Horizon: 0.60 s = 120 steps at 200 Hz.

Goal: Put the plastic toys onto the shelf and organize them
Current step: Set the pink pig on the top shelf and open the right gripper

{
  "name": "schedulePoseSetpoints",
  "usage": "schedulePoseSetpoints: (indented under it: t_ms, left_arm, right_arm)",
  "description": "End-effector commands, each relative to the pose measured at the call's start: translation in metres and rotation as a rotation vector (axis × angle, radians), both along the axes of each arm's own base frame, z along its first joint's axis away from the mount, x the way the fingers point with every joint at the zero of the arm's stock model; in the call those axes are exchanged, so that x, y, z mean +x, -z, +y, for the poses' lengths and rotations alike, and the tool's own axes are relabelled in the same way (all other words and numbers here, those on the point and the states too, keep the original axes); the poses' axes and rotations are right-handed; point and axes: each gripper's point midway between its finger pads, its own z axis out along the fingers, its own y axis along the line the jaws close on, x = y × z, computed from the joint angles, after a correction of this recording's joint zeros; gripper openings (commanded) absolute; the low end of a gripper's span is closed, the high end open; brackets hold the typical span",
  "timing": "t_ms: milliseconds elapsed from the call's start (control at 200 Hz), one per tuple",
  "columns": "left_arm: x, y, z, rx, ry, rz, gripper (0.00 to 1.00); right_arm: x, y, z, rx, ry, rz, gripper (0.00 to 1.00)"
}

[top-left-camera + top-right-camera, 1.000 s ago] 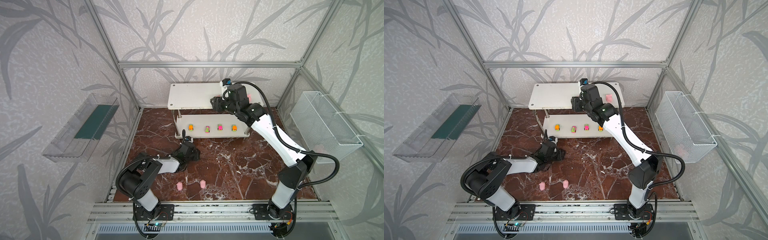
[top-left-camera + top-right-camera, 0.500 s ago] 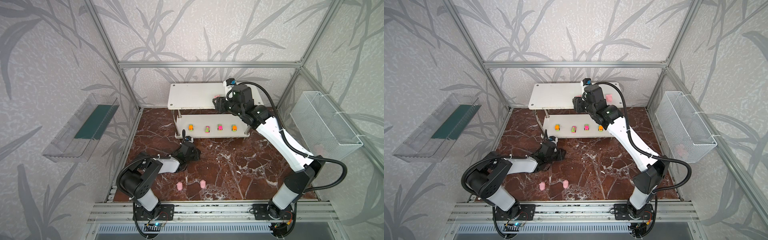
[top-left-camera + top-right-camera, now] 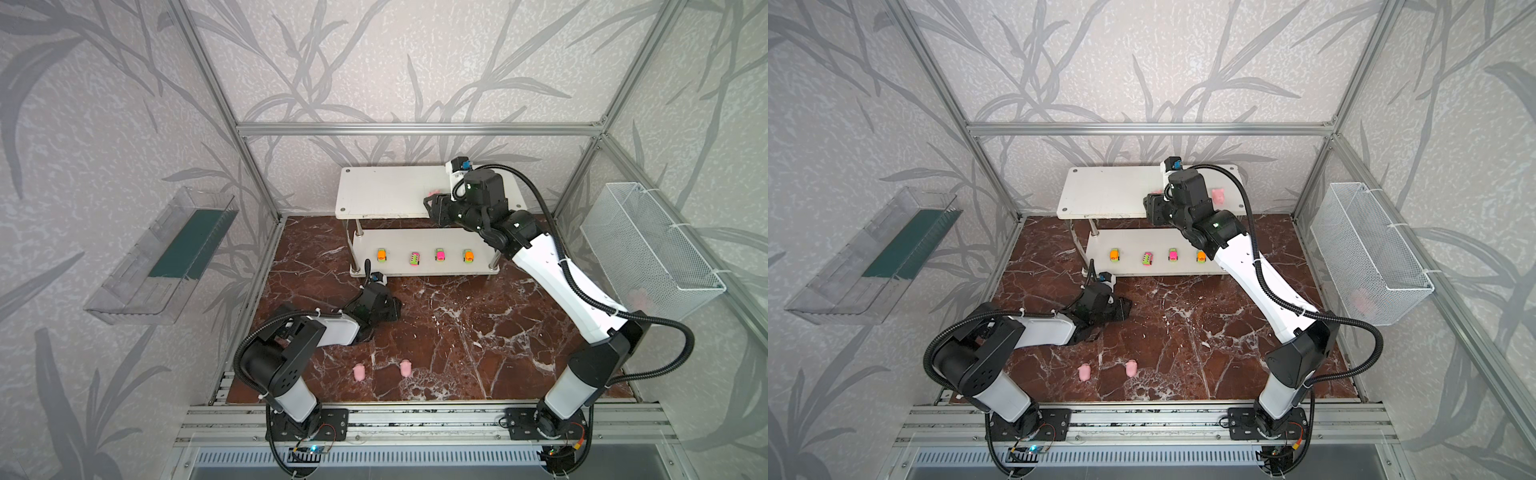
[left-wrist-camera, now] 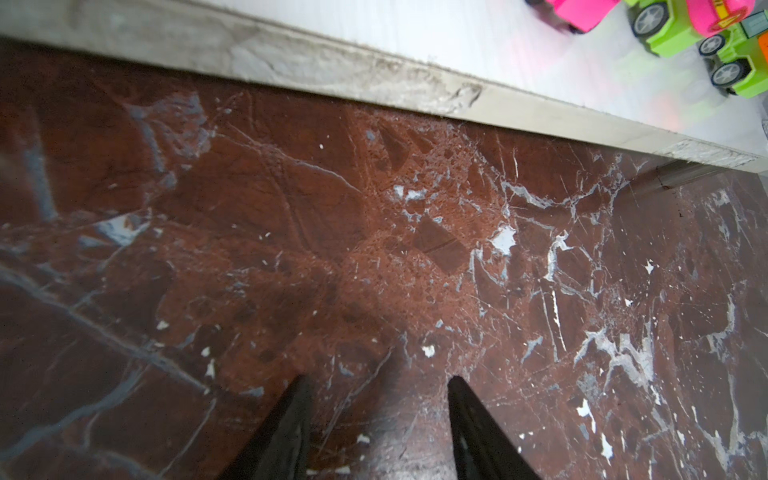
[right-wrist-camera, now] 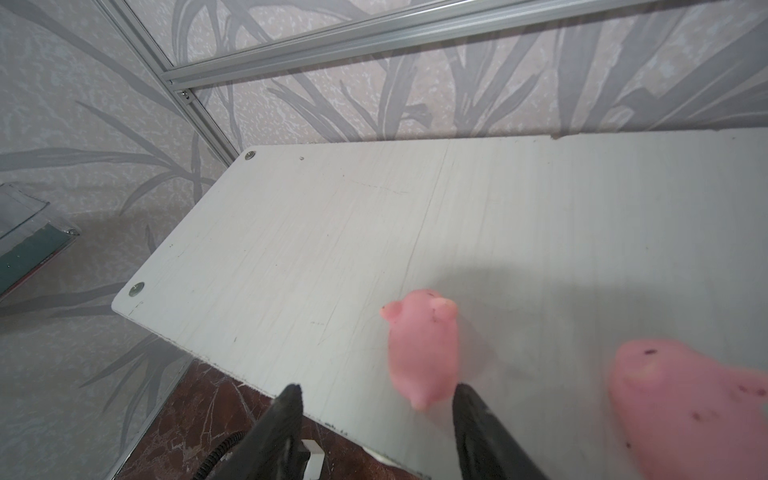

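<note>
Your right gripper [image 5: 376, 390]: arm reaches to the back, wrist at the front edge of the shelf [image 5: 332, 232] top tier, jaws apart, gripping nothing. First pig [image 5: 424, 349], pale pink, lies on that tier just beside one finger; second pig [image 5: 685, 407] is near it.

Your left gripper [image 4: 376, 382]: arm folded low, jaws apart, empty, over the floor [image 4: 374, 249] near the lower tier. Row of cars [image 3: 414, 258] sits there. Third pig [image 3: 359, 372] and fourth pig [image 3: 406, 368] are on the floor.
</note>
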Motion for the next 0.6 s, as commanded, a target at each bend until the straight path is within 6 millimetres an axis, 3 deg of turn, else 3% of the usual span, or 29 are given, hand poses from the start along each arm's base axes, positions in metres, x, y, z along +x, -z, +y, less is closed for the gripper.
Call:
schedulePoseSetpoints:
  t_ms: [0, 595]
  left_arm:
    - [-0.0112, 0.0195, 0.0050, 0.024, -0.005, 0.082, 0.52]
    - [-0.0112, 0.0162, 0.0048, 0.024, 0.000, 0.074, 0.52]
  right_arm:
    - [-0.0017, -0.0123, 0.0023, 0.029, -0.017, -0.025, 0.58]
    - [-0.0035, -0.0126, 0.0078, 0.038, -0.032, -0.023, 0.58]
